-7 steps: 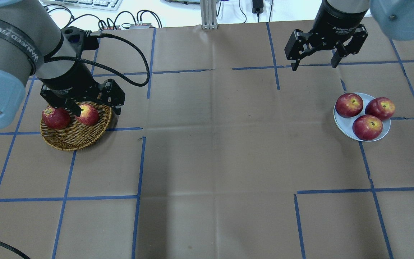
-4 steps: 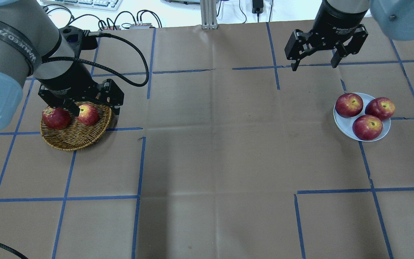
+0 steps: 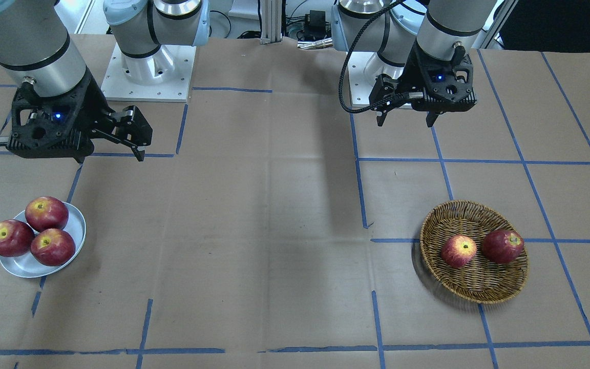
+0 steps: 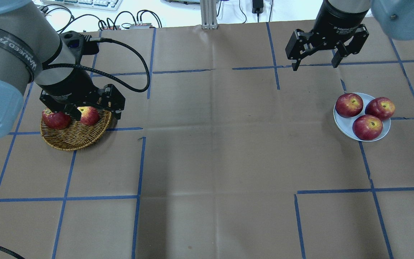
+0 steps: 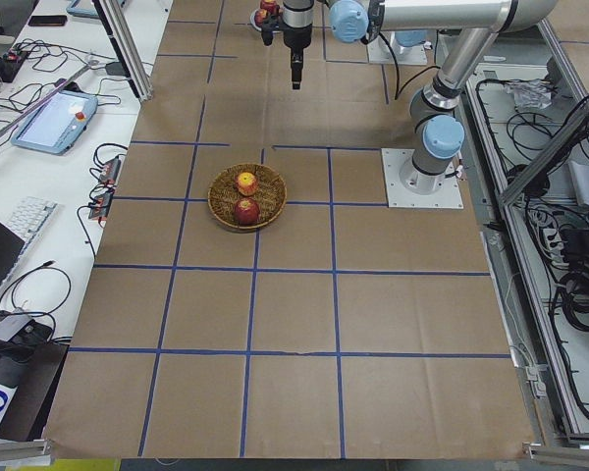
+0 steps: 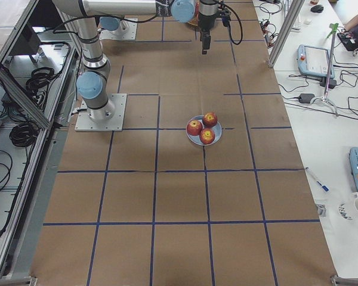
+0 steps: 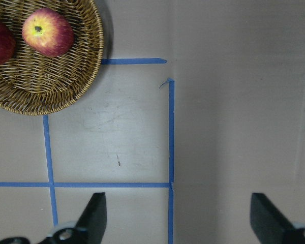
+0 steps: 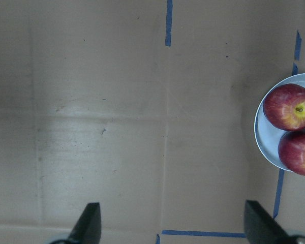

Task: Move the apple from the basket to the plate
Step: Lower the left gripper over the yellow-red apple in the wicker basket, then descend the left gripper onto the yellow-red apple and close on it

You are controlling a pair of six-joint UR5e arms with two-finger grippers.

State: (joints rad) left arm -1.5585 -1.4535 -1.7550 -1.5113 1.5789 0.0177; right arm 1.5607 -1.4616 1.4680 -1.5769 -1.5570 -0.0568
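The apple [image 3: 458, 251], red with a yellow-orange blush, lies in the wicker basket [image 3: 474, 294] beside a darker red apple [image 3: 503, 245]. In the overhead view the apple [image 4: 88, 115] and the basket [image 4: 74, 138] sit partly under my left gripper [image 4: 95, 114], which hangs open and empty well above them. The left wrist view shows the apple [image 7: 48, 31] and the basket [image 7: 66, 96] at the top left, away from the open gripper [image 7: 179, 218]. The pale plate [image 4: 343, 127] holds three red apples. My right gripper [image 4: 314, 66] is open and empty, behind the plate.
The three apples [image 3: 46, 213] cover most of the plate [image 3: 23, 269]. Brown paper with blue tape lines covers the table [image 4: 214, 151]. Cables and a keyboard [image 4: 84, 3] lie beyond the far edge.
My left gripper has shifted slightly over the basket and now covers more of the two apples. The right arm and all the apples have not moved.
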